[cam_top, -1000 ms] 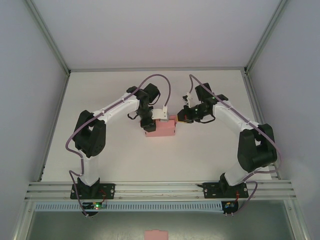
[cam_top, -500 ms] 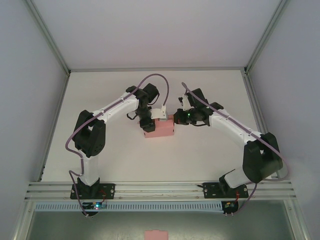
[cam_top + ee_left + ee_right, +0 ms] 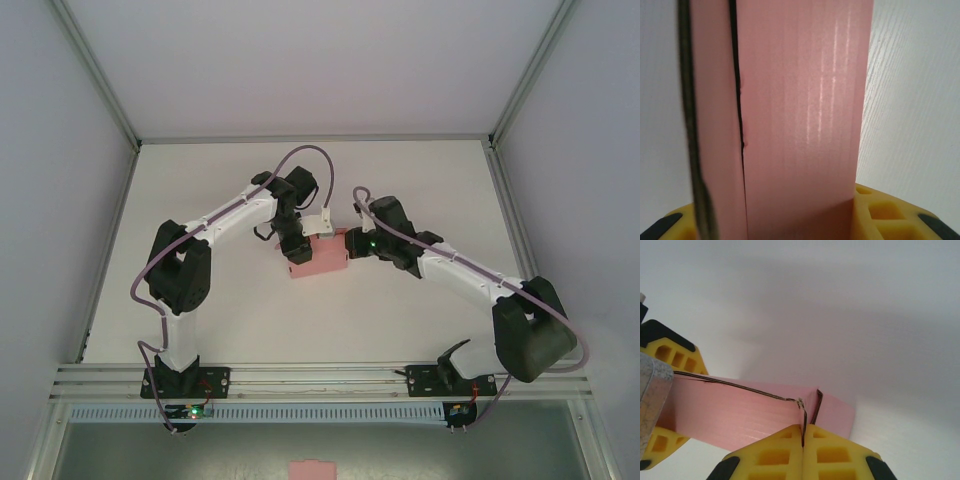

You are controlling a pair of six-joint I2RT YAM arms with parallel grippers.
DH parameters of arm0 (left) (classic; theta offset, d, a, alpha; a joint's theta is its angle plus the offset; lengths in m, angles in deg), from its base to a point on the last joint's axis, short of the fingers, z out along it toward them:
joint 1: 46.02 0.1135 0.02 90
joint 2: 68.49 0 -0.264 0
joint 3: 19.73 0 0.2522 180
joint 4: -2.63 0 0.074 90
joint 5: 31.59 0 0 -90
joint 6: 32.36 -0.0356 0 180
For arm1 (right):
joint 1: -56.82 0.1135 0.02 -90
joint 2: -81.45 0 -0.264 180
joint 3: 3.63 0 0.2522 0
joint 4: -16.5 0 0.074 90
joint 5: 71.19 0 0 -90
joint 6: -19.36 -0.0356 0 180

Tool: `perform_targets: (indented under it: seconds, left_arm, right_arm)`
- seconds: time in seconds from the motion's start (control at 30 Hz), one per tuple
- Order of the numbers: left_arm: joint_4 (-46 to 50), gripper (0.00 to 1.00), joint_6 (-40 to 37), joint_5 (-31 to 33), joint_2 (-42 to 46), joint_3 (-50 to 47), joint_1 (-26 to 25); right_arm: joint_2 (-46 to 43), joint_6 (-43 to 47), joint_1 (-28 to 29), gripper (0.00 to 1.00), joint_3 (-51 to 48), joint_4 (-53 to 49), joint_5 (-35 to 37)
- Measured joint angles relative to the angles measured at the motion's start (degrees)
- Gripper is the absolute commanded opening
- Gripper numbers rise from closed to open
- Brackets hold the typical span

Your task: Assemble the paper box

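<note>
Since the earlier frame the right elbow has been swung outward, and the right gripper (image 3: 803,432) has been tilted at the right end of the box (image 3: 320,262). The box is held at mid-table (image 3: 420,180), its long axis running left to right between the tools. The left gripper (image 3: 297,248) is part-open and clamped across the left end. The right gripper is fully closed at an end corner; card is nipped between its fingers.
</note>
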Motion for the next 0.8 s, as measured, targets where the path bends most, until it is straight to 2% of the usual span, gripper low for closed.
perform_targets:
  seconds: [0.2,0.23,0.27,0.33,0.5,0.67,0.8]
  left_arm:
    - [-1.0,0.59,2.9,0.3,0.2,0.0,-0.1]
    - [-1.5,0.71,3.5,0.3,0.3,0.0,-0.1]
    - [-2.1,0.75,4.2,0.5,0.6,0.0,-0.1]
    - [-2.8,0.82,5.7,1.0,1.7,0.0,-0.1]
    - [-4.5,0.87,9.9,2.7,7.7,-0.2,-0.1]
    - [-6.6,0.82,15.3,8.0,17.1,-4.7,-0.1]
    - [-7.2,0.64,18.6,12.5,21.7,-11.5,-0.1]
  right_arm:
    - [-0.5,0.0,3.7,0.00,-1.2,2.1,9.1]
    - [-0.8,-0.4,4.1,0.00,-1.4,2.1,10.1]
    - [-1.0,-1.0,4.4,0.00,-1.6,2.1,11.0]
    - [-1.6,-1.8,5.0,0.00,-2.1,2.1,12.4]
    - [-2.1,-4.7,6.4,0.00,-2.4,1.7,15.0]
    - [-1.5,-7.2,6.8,0.00,-1.2,0.1,15.8]
    - [-0.4,-7.6,6.8,0.00,0.4,-1.0,15.7]
